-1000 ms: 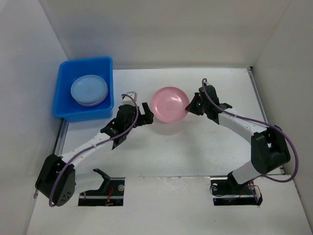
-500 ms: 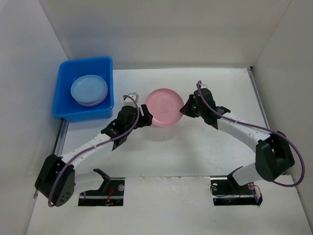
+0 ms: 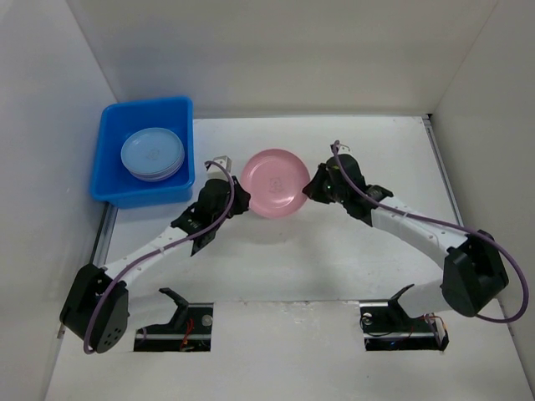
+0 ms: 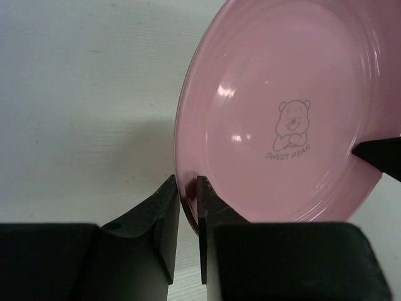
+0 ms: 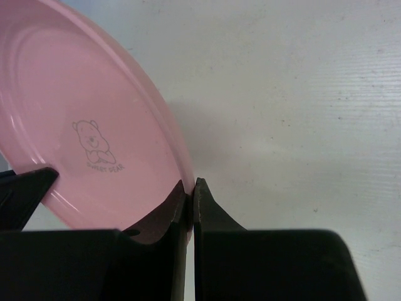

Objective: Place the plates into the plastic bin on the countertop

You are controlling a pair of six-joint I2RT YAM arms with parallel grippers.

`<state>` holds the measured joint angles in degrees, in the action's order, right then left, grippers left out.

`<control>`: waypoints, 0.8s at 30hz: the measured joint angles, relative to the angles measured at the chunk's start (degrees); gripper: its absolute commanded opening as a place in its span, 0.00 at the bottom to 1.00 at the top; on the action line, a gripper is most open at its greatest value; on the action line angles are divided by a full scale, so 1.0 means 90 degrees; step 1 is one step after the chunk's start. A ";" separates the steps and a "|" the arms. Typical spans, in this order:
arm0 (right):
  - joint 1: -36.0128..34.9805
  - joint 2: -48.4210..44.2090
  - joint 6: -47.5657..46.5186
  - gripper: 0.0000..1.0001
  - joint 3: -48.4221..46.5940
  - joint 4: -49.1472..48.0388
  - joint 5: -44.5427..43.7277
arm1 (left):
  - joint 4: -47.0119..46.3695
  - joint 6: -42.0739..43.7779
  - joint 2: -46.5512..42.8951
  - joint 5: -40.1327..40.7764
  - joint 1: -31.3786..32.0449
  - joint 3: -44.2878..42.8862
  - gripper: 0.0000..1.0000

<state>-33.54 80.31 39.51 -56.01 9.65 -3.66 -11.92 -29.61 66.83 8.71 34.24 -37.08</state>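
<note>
Flat white matte countertop (image 3: 351,259), boxed in by plain white walls (image 3: 292,58) at the back and on both sides. At rear left, close against the left wall, a bright blue plastic bin (image 3: 106,159) holding a low stack of pale plates (image 3: 152,153), a blue-lilac one uppermost, lying flat inside.

At the centre of the field, a single pink plate (image 3: 274,180), raised off the countertop, with a soft shadow (image 3: 284,224) on the surface toward the near side. Outside the bin, to the right of its right wall and apart from it. Carried between the two grippers.

On the plate's left rim, the left gripper (image 3: 241,195), clenched, a finger on either face and the edge pinched in the narrow gap, as seen from the left wrist. On the opposite rim, the right gripper (image 3: 309,189), likewise clamped on the plate, fingers all but meeting over the thin edge.

Hollow face turned up toward the overhead camera, with a bear drawing (image 4: 292,123) and the words SWEET BEAR at its centre. Round in outline, hence without a long axis of its own; gripped diameter laid left to right, roughly parallel to the back wall. Exact tilt not readable.
</note>
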 measured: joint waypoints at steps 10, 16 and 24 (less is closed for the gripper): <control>-0.0342 0.0000 -0.0036 0.60 0.0097 -0.0083 -0.0294 | 0.0114 0.0000 -0.0270 0.0211 -0.0075 0.0000 0.00; -0.0483 -0.0294 -0.0185 0.86 0.0571 -0.0423 -0.0437 | 0.0238 0.0087 -0.0398 0.0223 -0.0219 0.0000 0.00; -0.0279 -0.1433 -0.0374 0.93 0.1154 -0.0804 -0.0542 | 0.0401 0.0107 -0.0430 0.0199 -0.0418 -0.0022 0.00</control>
<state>-36.05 67.42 36.14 -45.63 2.42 -8.54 -8.32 -28.64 62.96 10.50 30.48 -37.28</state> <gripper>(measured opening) 0.910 0.054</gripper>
